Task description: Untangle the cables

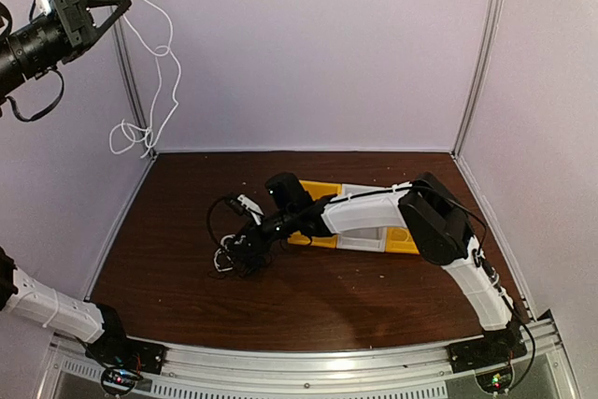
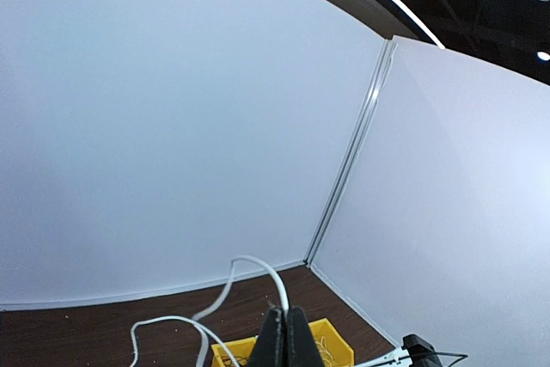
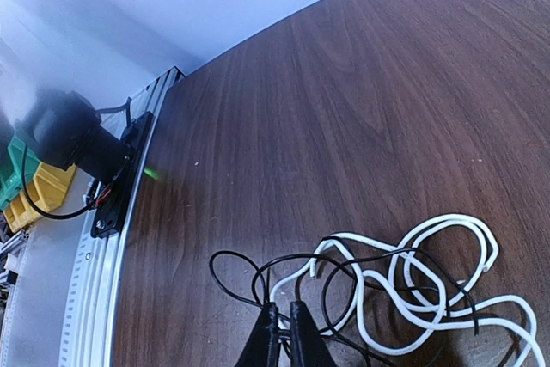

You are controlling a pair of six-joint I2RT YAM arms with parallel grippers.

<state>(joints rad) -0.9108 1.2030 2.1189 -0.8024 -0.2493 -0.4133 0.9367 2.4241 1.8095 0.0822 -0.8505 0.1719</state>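
From above, my left hand (image 1: 117, 5), raised high and far left of the yellow bin (image 1: 404, 242), lifts the white cable (image 1: 154, 72) so it hangs free of the tangle (image 1: 238, 254) just left of that bin. Its wrist view shows fingers (image 2: 273, 341) clamped shut on the cable. My right wrist view shows my right hand (image 3: 282, 333) closed, moving just above the tangled cables.

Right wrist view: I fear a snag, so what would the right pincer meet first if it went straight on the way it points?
Likely the black cable loops just ahead of the right pincer, then the white cable or the table; depth is unclear.
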